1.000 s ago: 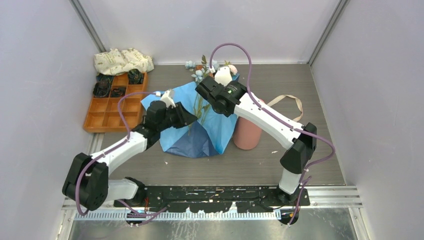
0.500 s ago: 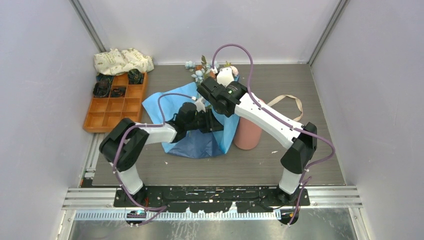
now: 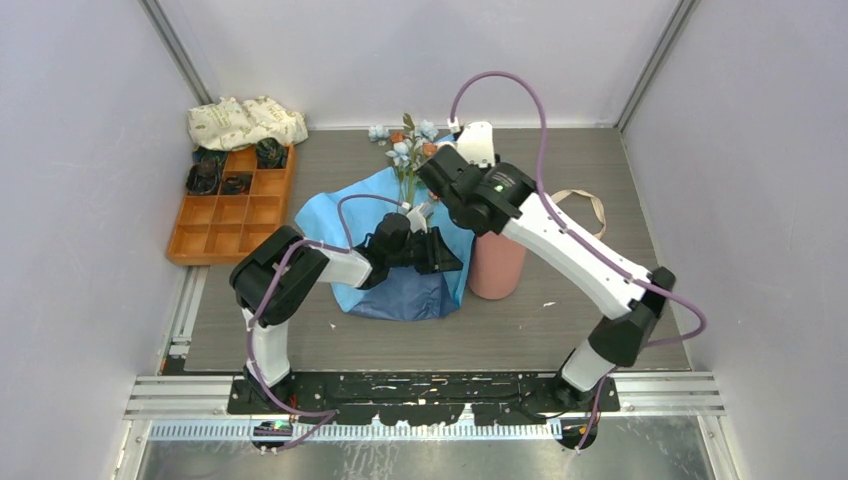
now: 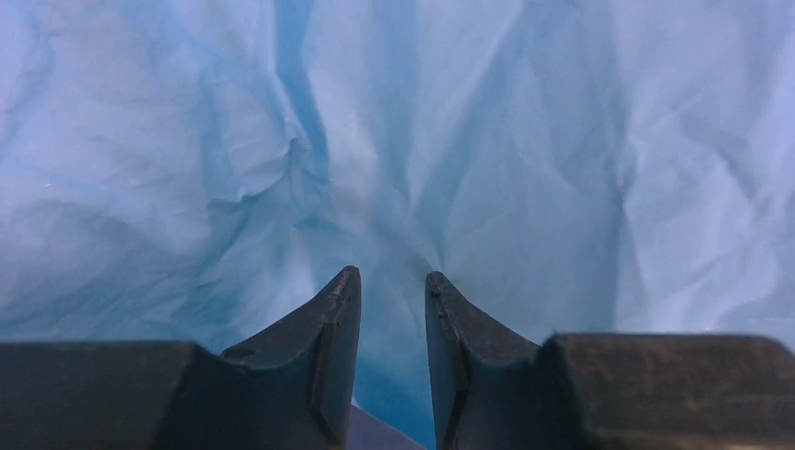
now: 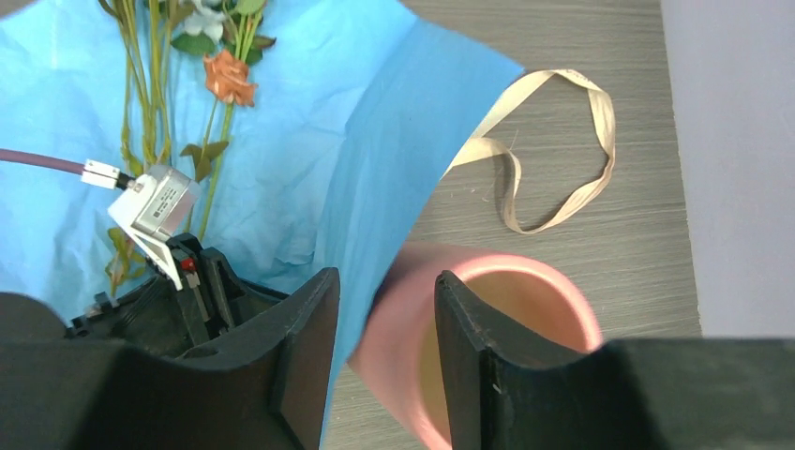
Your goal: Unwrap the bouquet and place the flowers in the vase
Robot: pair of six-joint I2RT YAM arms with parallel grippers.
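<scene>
Blue paper lies opened out mid-table on the top cam. The flowers lie on it, heads twd the far wall, stems running back twd the arms. Vase stands upright at the paper's R edge; touching or not, can't tell. L arm is folded tight at the elbow, forearm low across the paper twd the vase. R arm reaches long over the vase, wrist bent down above the paper's R side.

L wrist cam: L gripper is nose-in to crumpled light-blue paper. Fingers stand a narrow gap apart and I see no fold pinched betw them, so I note it part-open, empty.

R wrist cam: R gripper hangs over the line where paper edge meets vase rim, fingers apart, nothing betw them. Ribbon lies loose on the table beyond. Stems show thin and green at upper left, one orange bloom among them.

Handling, my read: stems prob light and wiry-stiff, so a bunch should lift as one. Blooms look soft and crushable. I'd take the stems mid-length, below the leaves, not the heads. Paper is thin and slick, may drag along w/ the grab. Vase is tall and narrow, so a knock at the rim could tip it.
</scene>
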